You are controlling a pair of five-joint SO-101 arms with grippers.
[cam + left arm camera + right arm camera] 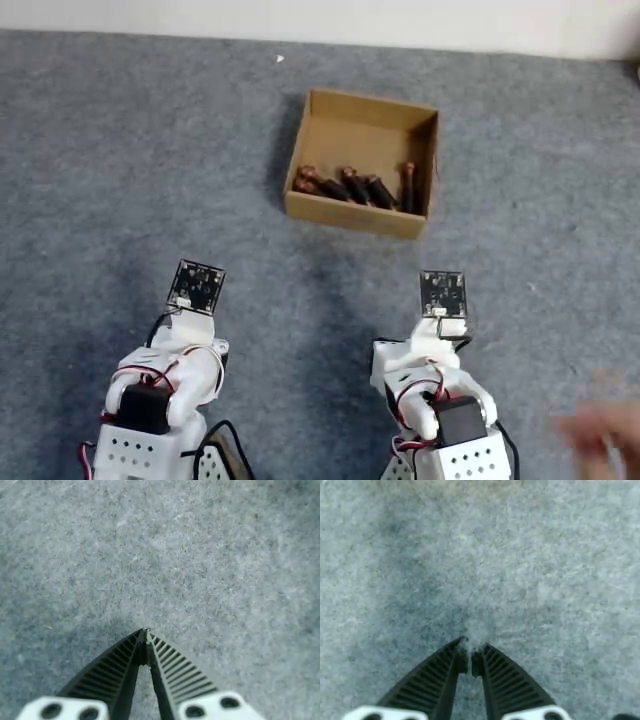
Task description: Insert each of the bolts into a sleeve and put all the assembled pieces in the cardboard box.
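The cardboard box [352, 215] stands toward the far edge of the worktop [120, 150], about midway between its left and right sides. The assembled pieces [355, 187] lie inside it in a loose row along the wall nearest to the arms. I count about five, dark and brownish, but I cannot tell bolt from sleeve. Every piece I can see is already in the box, so I judge that the task is finished or almost finished. This probably explains the placing of the arms: the left arm [170, 375] and the right arm [432, 385] sit folded at the near edge, well apart from the box, in what looks like a rest pose. The left gripper [145, 632] points down at the grey felt, its fingers closed tip to tip and holding nothing. The right gripper [469, 652] is also closed and empty, with only a thin slit at the tips. Between the arms and the box lies only plain felt, so I judge the way to it free.
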